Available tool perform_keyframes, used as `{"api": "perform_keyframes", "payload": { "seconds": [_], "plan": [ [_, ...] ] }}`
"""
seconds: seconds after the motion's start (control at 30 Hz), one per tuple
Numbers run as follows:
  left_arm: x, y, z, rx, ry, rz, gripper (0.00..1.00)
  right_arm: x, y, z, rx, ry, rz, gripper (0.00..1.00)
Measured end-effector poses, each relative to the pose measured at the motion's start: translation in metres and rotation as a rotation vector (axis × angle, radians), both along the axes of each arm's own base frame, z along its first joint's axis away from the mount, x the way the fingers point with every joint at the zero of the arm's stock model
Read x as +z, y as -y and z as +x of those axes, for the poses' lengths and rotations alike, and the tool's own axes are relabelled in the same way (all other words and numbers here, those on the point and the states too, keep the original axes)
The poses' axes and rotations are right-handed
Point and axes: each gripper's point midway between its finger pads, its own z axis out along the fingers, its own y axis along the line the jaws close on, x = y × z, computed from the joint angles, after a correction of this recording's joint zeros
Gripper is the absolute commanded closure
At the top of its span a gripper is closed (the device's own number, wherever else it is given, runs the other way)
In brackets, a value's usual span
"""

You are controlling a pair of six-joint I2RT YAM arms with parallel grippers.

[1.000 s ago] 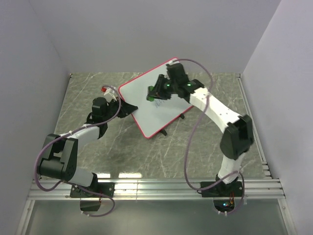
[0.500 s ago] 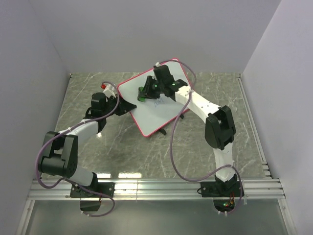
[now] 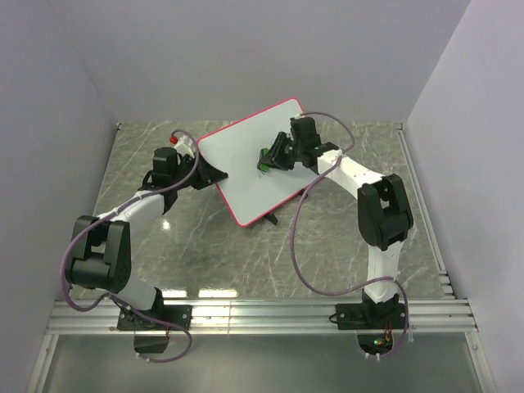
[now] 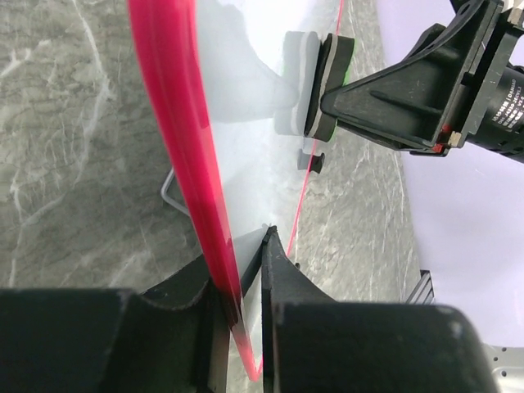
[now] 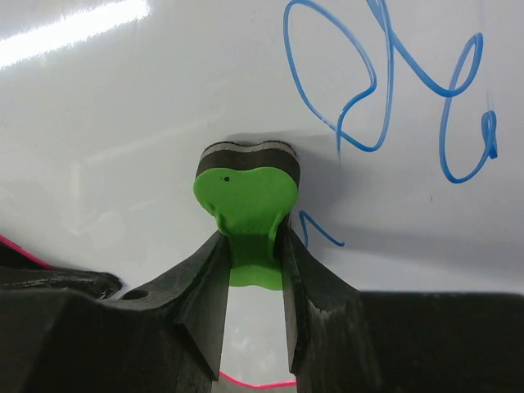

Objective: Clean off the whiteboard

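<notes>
1. Left arm (image 3: 123, 217) and right arm (image 3: 360, 176): smooth white link shells set between bulky black joint housings
2. Bases (image 3: 372, 315): flat black blocks; a small green light (image 3: 376, 341) glows low on the right one
3. Cables (image 3: 299, 246): one thin mauve cable per arm, looping loosely from base to wrist
4. Left gripper (image 4: 237, 262): matte black; angular, wedge-shaped fingers
5. Right gripper (image 5: 252, 237): black fingers tapering to flat tips; a small round hole (image 5: 135, 293) in one finger; small white print (image 4: 506, 102) on its black housing

The whiteboard (image 3: 241, 168), white with a pink-red rim, sits tilted up, blue scribbles (image 5: 374, 78) on it.
</notes>
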Motion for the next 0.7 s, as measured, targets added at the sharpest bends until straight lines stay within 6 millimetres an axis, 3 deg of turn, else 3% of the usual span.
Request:
{"api": "perform_keyframes", "payload": {
  "seconds": [0.23,0.5,0.7],
  "plan": [
    [0.001,0.0,0.004,-0.018,-0.01,0.015,1.0,-0.006,0.006,-0.003,-0.041,0.0,-0.001,1.0],
    [0.002,-0.001,0.006,-0.035,0.001,0.039,1.0,-0.04,0.044,-0.027,-0.146,-0.149,-0.08,1.0],
    [0.001,-0.002,0.007,-0.039,-0.001,0.045,1.0,-0.038,0.042,-0.026,-0.149,-0.203,-0.101,1.0]
  ]
}}
